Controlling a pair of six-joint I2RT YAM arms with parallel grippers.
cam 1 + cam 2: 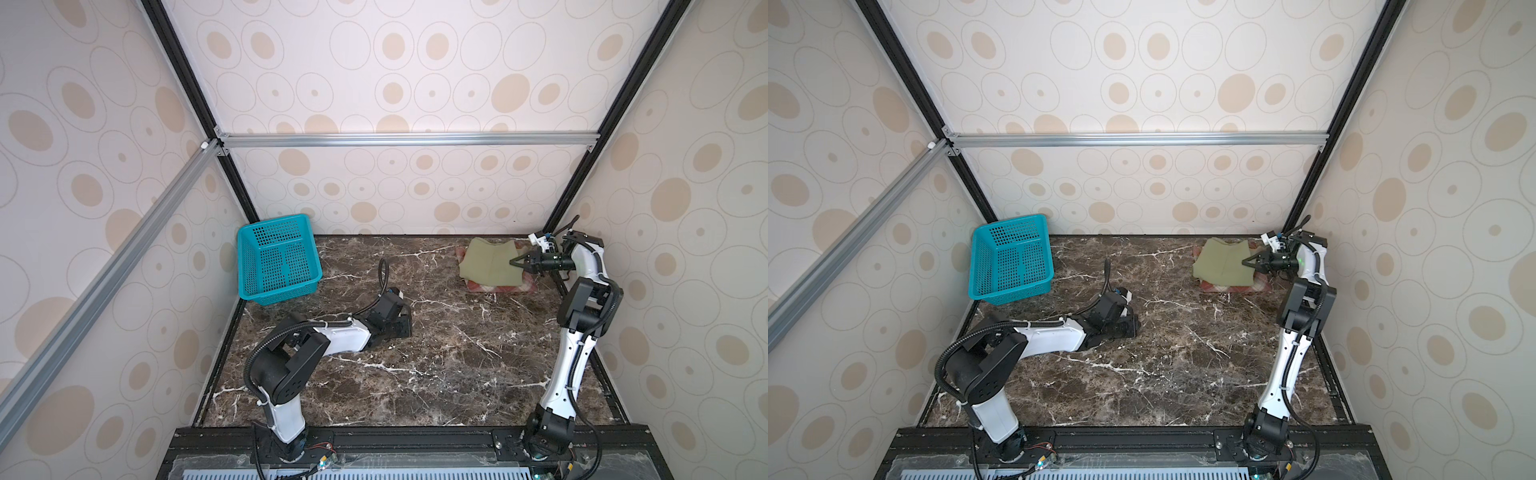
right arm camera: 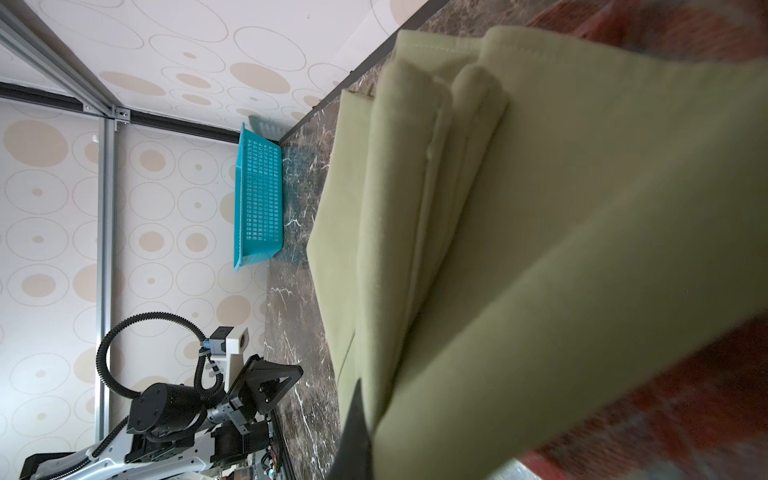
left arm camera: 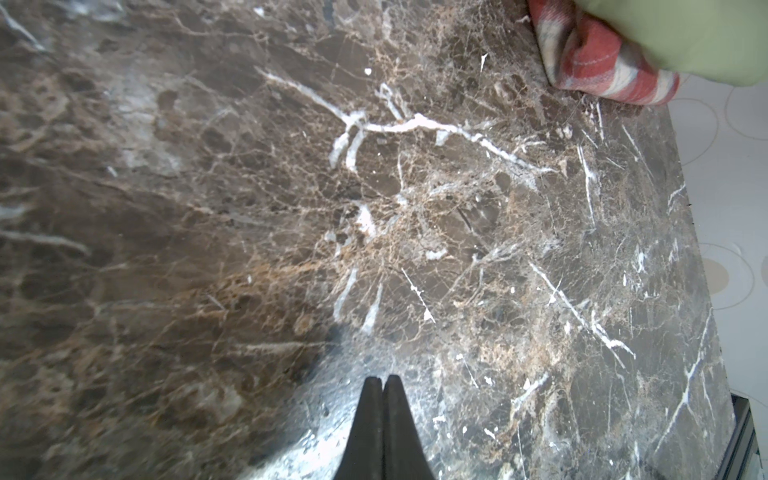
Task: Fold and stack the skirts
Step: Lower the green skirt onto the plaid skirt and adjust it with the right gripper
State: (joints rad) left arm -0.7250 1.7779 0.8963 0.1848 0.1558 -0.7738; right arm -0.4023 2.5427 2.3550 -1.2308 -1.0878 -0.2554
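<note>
Well, both skirts sit at the far right of the desk [image 1: 436, 353], close to the back wall. The olive-green skirt [image 1: 488, 262] lies folded on top of the plaid skirt [image 1: 503, 288], whose red-and-cream edge shows along the near side. By my judgement the stack is as good as made and only tidying is left.

My right end effector [image 1: 513, 262] is at the green skirt's edge nearest my right arm, jaws pressed together. In the right wrist view one dark finger [image 2: 353, 428] lies against the fold and cloth covers the other. I cannot tell whether a layer is nipped between them. My left end effector [image 3: 381, 384] is pressed together too, holding nothing, low over bare desk well apart from the pile.

The green cloth looks light, limp and many-layered. A pinch on one layer would probably peel the fold open, so I would take it at the rounded folded edge, all layers together. The plaid looks thick and heavier, likely to keep its shape. To shift the pile I would grip the plaid's corner beneath, not the green on top.
</note>
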